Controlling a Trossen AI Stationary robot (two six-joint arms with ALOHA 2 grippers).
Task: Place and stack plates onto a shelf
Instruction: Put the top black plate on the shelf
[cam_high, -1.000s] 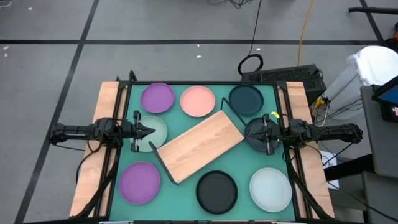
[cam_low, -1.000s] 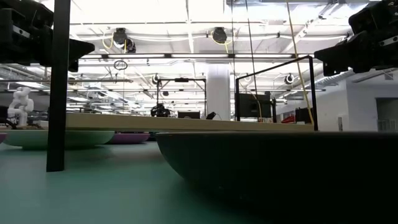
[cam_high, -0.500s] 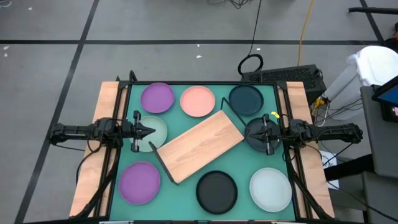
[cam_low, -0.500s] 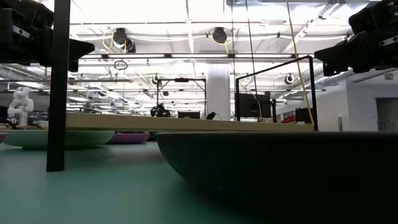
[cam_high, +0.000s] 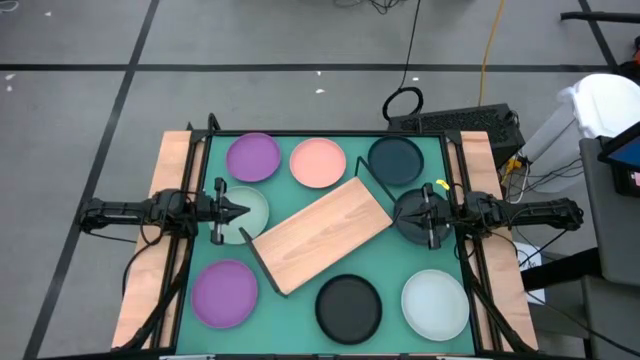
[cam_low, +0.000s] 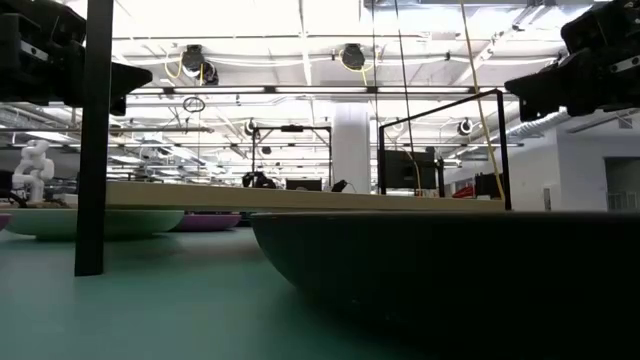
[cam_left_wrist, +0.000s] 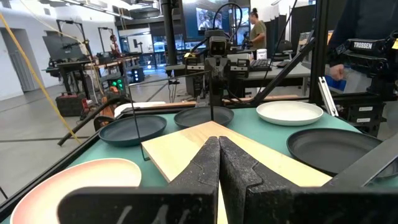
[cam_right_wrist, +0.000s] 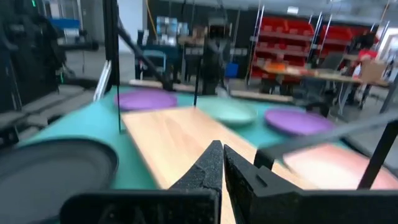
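The floor (cam_high: 250, 60) around the table (cam_high: 180, 150) was grey, crossed by dark tape lines (cam_high: 120, 95). A yellow cable (cam_high: 490, 50) and a black coiled cable (cam_high: 403, 102) lay past the far edge. In the low view, the room was a wide hall with bright ceiling lights (cam_low: 200, 15), a white pillar (cam_low: 352, 145) and hanging ducts (cam_low: 192, 62). Workbenches (cam_left_wrist: 106, 62) and a red shelving unit (cam_right_wrist: 298, 40) stood beyond, and a person (cam_left_wrist: 255, 31) stood among the far benches.
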